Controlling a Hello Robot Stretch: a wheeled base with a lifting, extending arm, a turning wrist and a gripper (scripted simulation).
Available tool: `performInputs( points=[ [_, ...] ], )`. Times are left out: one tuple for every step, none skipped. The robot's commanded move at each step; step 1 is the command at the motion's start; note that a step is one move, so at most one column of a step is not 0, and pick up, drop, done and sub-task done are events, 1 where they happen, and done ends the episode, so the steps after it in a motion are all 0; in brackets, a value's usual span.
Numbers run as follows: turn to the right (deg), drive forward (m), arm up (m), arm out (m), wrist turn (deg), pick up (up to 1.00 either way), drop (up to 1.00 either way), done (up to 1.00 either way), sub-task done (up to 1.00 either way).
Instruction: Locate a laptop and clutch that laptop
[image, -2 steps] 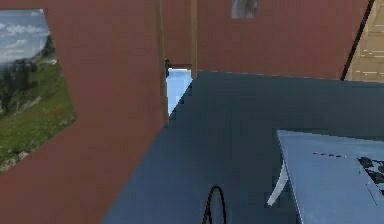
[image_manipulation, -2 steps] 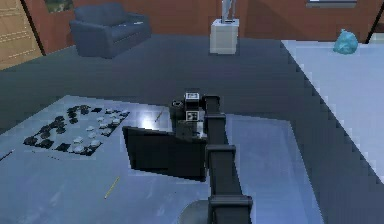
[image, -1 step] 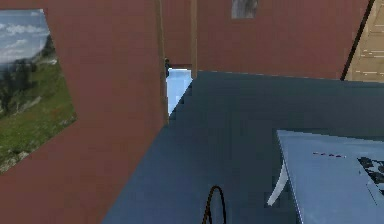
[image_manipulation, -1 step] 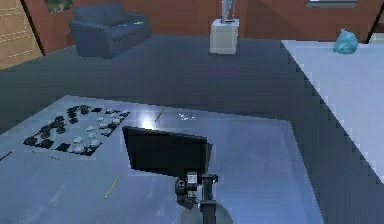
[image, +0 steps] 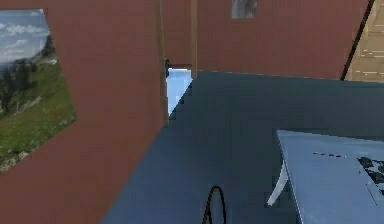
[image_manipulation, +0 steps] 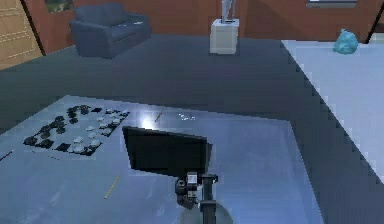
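Note:
A laptop (image_manipulation: 166, 151) stands on the pale grey table (image_manipulation: 250, 140) with its lid raised, the dark back of the screen facing the arm side view. Just below it, at that view's bottom edge, the dark arm (image_manipulation: 207, 205) rises and ends at the gripper (image_manipulation: 184, 189), close to the laptop's near right corner. With the laptop on the table right behind the gripper, I cannot tell whether it holds anything. A corner of the same kind of pale table (image: 335, 170) with a white leg shows at the forward view's lower right.
A black-and-white chessboard (image_manipulation: 76, 128) lies on the table left of the laptop. Beyond the table are dark floor, a blue sofa (image_manipulation: 110, 26), a white pedestal (image_manipulation: 225, 36) and a teal bag (image_manipulation: 346, 42) on a pale surface. Ahead, a red wall holds a landscape picture (image: 28, 85) beside a doorway (image: 178, 85).

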Motion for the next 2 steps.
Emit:
performInputs(
  points=[
    [0.0,0.0,0.1,0.0,0.0,0.0,0.0,0.0,0.0],
    [0.0,0.0,0.0,0.0,0.0,0.0,0.0,1.0,0.0]
  ],
)
